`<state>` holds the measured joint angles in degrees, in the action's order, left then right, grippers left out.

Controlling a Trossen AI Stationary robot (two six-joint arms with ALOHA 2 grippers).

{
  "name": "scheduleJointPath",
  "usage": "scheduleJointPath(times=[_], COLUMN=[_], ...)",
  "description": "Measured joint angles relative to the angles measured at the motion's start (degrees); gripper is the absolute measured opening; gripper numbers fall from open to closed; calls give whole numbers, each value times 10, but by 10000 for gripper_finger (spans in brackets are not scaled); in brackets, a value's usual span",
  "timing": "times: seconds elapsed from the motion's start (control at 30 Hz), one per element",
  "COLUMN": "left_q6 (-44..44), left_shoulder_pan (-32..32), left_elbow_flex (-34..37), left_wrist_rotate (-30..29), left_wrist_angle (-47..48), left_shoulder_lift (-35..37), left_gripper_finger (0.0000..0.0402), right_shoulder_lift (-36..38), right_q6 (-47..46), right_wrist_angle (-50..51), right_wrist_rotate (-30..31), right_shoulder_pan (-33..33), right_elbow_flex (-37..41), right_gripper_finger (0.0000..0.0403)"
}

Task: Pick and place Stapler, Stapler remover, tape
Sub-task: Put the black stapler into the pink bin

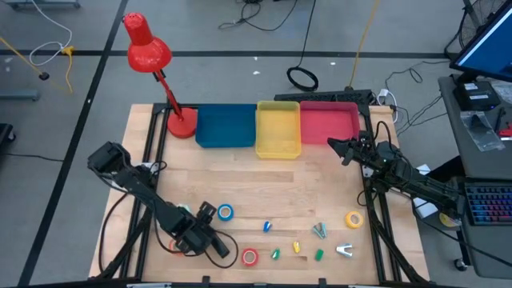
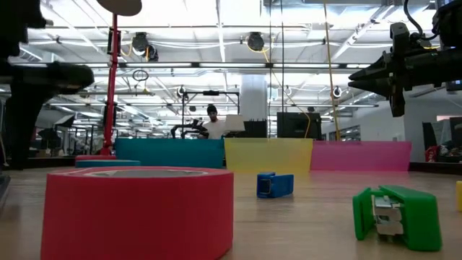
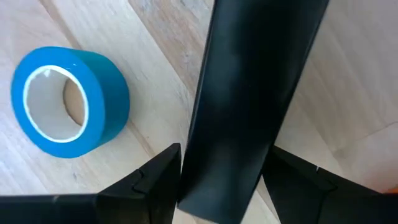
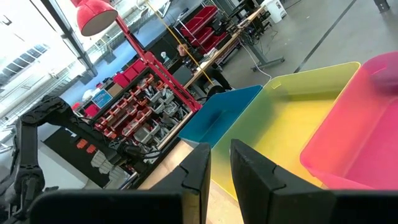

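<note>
My left gripper (image 1: 210,240) is low over the table's near left part, open around a long black stapler (image 3: 255,81). A blue tape roll (image 1: 226,212) lies flat beside it, also clear in the left wrist view (image 3: 65,102). The red roll (image 1: 250,257) lies at the near edge and the yellow roll (image 1: 354,218) on the right. An orange-red ring (image 1: 171,243) shows partly under the left arm. A silver staple remover (image 1: 345,250) rests near the right front. My right gripper (image 1: 332,146) hangs nearly shut, high beside the red bin. My left gripper has the stapler between its two open fingers (image 3: 155,183), one on each long side of the black body (image 3: 211,180). The fingers come from above and lie across the stapler's length. Whether the stapler rests on the wood or is lifted clear I cannot tell.
Blue (image 1: 224,126), yellow (image 1: 278,128) and red (image 1: 330,122) bins stand in a row along the far edge. A red desk lamp (image 1: 182,124) stands left of them. Small coloured clips (image 1: 296,247) lie scattered near the front. Bare wood lies mid-table.
</note>
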<state>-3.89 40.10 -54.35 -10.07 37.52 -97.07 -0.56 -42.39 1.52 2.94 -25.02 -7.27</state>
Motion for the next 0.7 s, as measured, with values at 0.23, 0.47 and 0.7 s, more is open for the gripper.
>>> scheduleJointPath(times=[0.23,0.47,0.7], left_q6=[8,-4,-27], left_shoulder_pan=[0,-9,-30], left_elbow_flex=[-1,-1,-24], left_wrist_rotate=[0,25,58], left_wrist_angle=[1,5,14], left_shoulder_lift=[-1,7,52], left_gripper_finger=[173,138,138], right_shoulder_lift=[0,0,0], right_q6=[0,-57,-89], right_wrist_angle=[0,0,-38], right_wrist_rotate=[0,-1,-42], right_shoulder_pan=[0,0,0], right_elbow_flex=[0,0,0], right_gripper_finger=[55,55,55])
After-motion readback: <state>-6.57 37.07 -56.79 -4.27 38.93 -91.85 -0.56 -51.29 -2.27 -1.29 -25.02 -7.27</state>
